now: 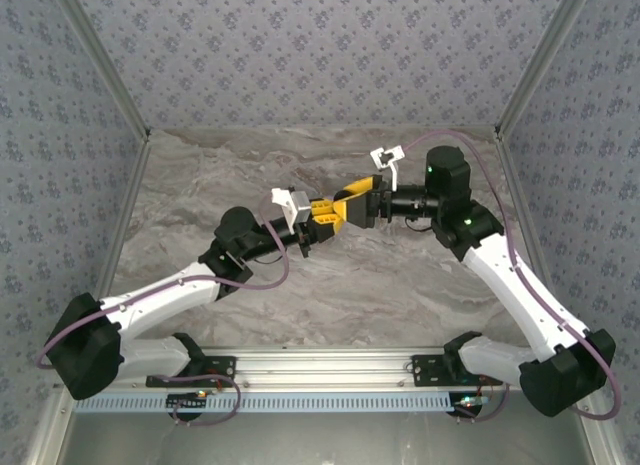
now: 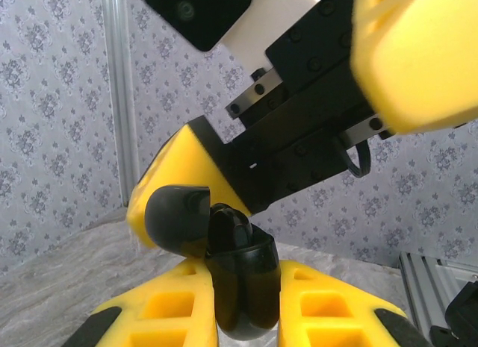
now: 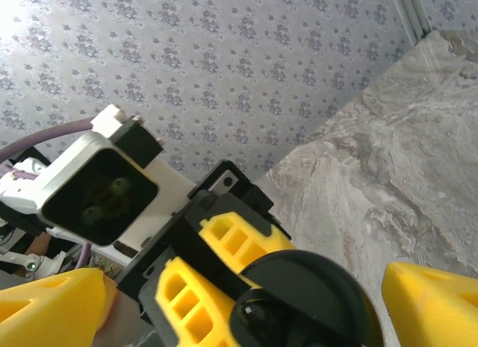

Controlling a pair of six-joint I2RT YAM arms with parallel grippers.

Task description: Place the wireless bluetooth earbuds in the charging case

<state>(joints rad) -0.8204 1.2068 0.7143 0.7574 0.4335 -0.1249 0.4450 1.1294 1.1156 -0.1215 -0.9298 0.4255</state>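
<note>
1. Our left gripper (image 2: 243, 276) is clamped on the black charging case (image 2: 245, 306), its lid (image 2: 175, 216) open toward 10 o'clock.
2. Our right gripper (image 3: 239, 276) gapes wide and empty, straddling the case from 3 o'clock overhead.
3. What seems to be an earbud (image 2: 228, 224) sits half-seated; we judge a careless closing finger could knock it out.

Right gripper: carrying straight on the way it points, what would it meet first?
The black charging case, lid open, clamped in the left gripper. It looks directly ahead, between the right gripper's spread fingers; how close is unclear.
</note>
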